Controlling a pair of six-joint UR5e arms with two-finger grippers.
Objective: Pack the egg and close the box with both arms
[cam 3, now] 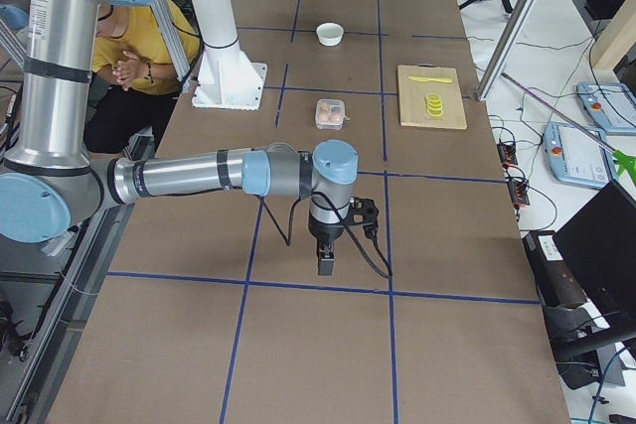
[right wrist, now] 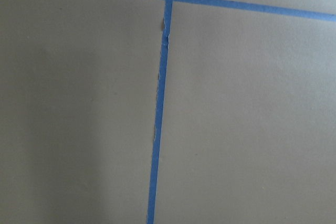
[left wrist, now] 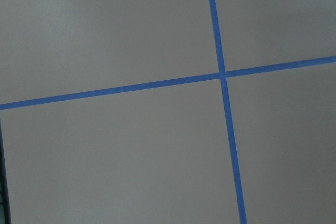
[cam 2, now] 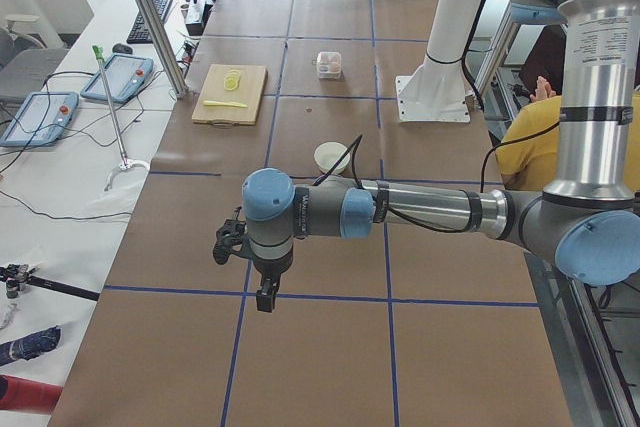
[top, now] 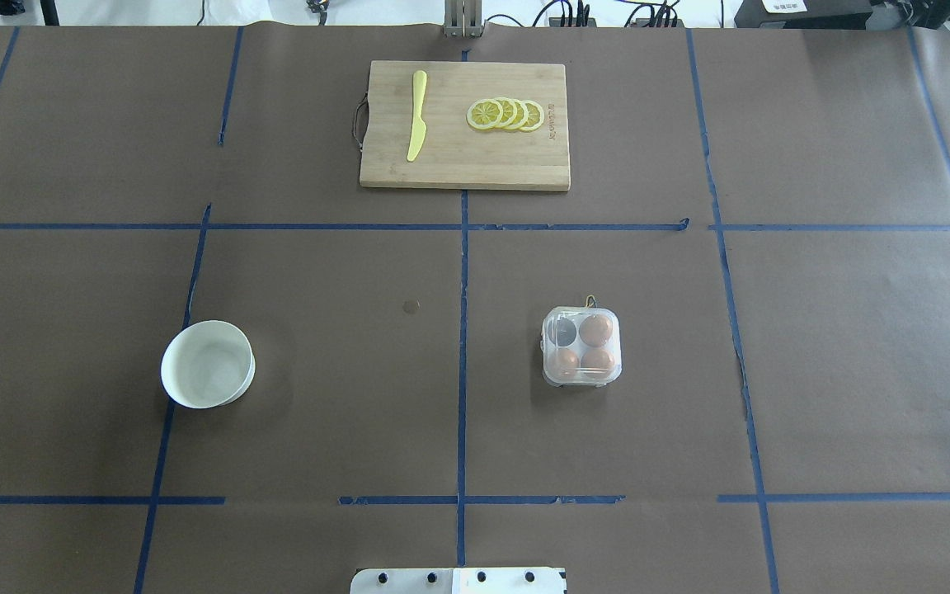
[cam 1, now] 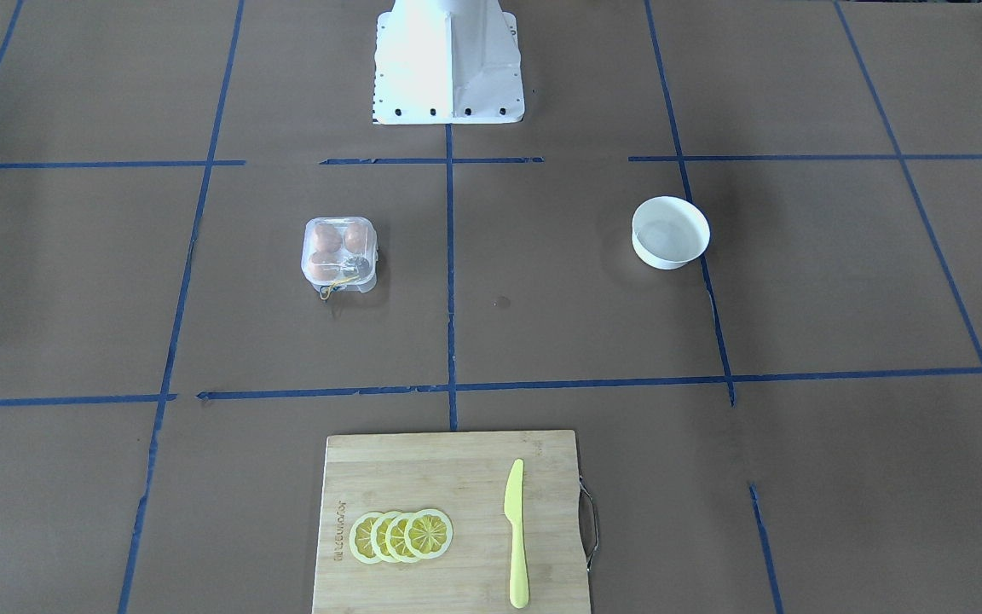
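Box [cam 1: 339, 253] sits left of the centre tape [cam 1: 450, 256] in the front view, three eggs [cam 1: 331, 240] inside. Its lid [cam 1: 346, 223] looks down, though we cannot tell if it is latched. The bowl [cam 1: 670, 232] stands well apart on the right and looks empty. The board [cam 1: 452, 522] near the camera has a burnt-in mark along its left edge, too small for us to read.

Overhead, the box's far-left cup is bare, and no arm reaches in.

From the left side, the left end effector [cam 2: 265, 295] hangs over bare counter [cam 2: 330, 367], well away from the box. We cannot tell whether its fingers are apart or together.

From the right side, the right end effector [cam 3: 326, 263] hangs likewise, and again we cannot tell.

Both wrist views show only brown paper and tape, with no writing.

We see no loose egg, so we judge packing done. To close well, one arm should steady the base while the other presses the lid's free edge straight down, gently, so nothing cracks or skids.
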